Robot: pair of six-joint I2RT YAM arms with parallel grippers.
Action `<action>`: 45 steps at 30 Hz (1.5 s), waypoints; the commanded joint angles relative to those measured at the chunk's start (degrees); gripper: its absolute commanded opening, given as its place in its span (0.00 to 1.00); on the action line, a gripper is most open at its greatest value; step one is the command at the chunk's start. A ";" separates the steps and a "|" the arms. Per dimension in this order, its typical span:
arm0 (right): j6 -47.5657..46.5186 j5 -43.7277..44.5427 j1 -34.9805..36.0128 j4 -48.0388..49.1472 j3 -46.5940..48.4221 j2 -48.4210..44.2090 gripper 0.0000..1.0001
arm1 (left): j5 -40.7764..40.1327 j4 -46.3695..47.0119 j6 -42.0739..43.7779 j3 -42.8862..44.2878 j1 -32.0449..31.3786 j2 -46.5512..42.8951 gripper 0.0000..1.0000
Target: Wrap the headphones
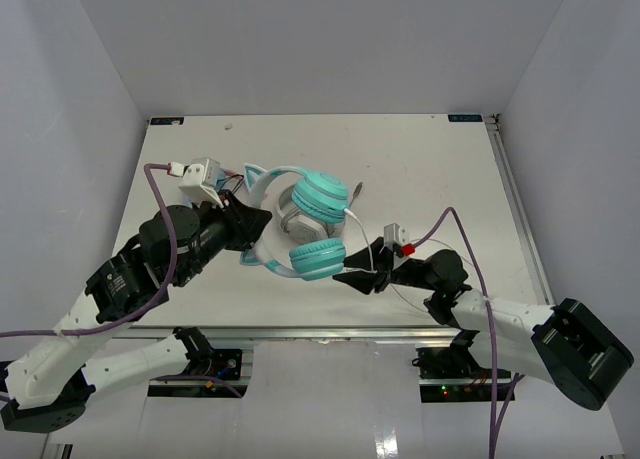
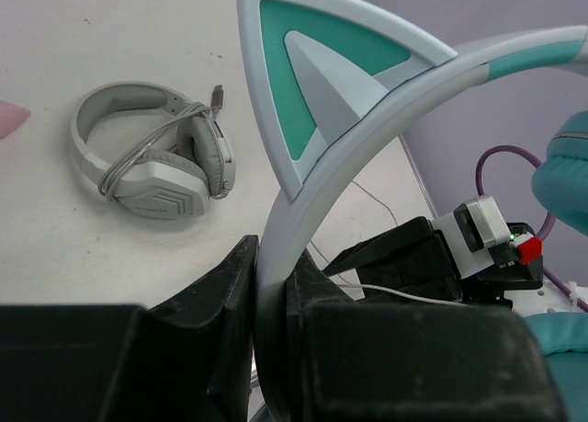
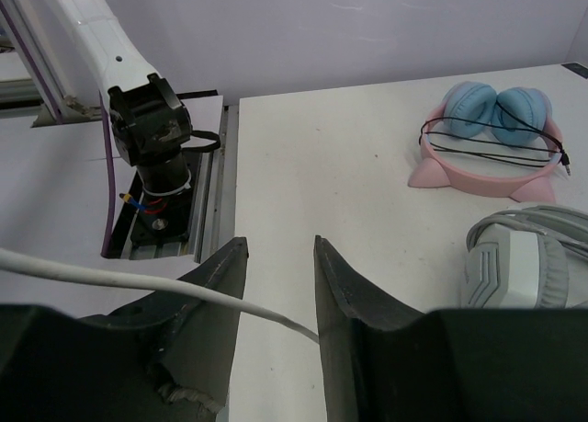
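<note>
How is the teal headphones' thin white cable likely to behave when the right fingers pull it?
Probably floppy: the cable sags in a loose curve across the open right fingers. Thin and smooth-looking, it may slip unless pinched firmly. It is likely light, so with the left fingers clamping the headband, tugging shouldn't shift the headphones.

Robot lab cell here: white desk (image 1: pixel 420 149) boxed by plain walls (image 1: pixel 320 39), left arm (image 1: pixel 120 279) and right arm (image 1: pixel 510 324) bolted at its edge.

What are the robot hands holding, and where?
The left gripper pinches the teal headphones by the headband, beside a cat ear. The right gripper is open; the cable only lies across it.
</note>
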 commanded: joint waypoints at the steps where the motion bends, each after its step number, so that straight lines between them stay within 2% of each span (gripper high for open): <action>1: 1.37 -0.99 0.74 9.26 0.90 1.70 0.42 | 0.81 5.46 -3.63 -0.23 0.03 -1.30 0.00; 9: 0.94 -1.57 2.66 11.58 2.09 3.23 0.44 | -2.75 4.14 -6.06 -0.31 0.03 0.15 0.00; 14: 0.18 -1.40 3.72 12.10 1.43 3.23 0.51 | -5.98 3.29 -7.07 0.19 0.03 -0.09 0.00; 19: -0.38 -1.48 4.64 11.82 1.69 3.77 0.36 | -7.67 2.30 -7.89 0.64 -0.04 -0.12 0.00; 21: -0.46 -1.56 5.00 11.08 2.13 4.07 0.26 | -7.74 2.23 -8.04 0.57 0.03 -0.27 0.00; 23: -0.69 -0.72 5.01 9.74 2.20 4.31 0.08 | -7.51 2.54 -8.09 0.51 0.03 -0.62 0.00; 31: -2.34 2.86 4.94 8.76 -1.21 3.97 0.09 | -6.65 2.52 -5.34 1.99 0.03 -3.31 0.00; 34: -2.93 3.22 4.94 7.30 -1.73 3.05 0.18 | -7.44 1.64 -5.30 1.97 0.03 -4.28 0.00; 37: -3.21 3.45 5.03 6.43 -1.94 2.16 0.24 | -7.48 1.58 -5.52 1.45 0.03 -4.85 0.00; 38: -3.31 3.52 5.02 6.20 -1.95 2.06 0.22 | -7.47 1.51 -5.53 1.45 0.03 -4.86 0.00; 40: -3.56 3.45 4.95 6.02 -1.95 1.80 0.08 | -7.38 1.51 -5.60 1.42 0.03 -4.95 0.00; 45: -4.19 4.69 5.02 5.11 -2.29 1.21 0.08 | -7.36 1.62 -5.77 1.01 0.03 -5.03 0.00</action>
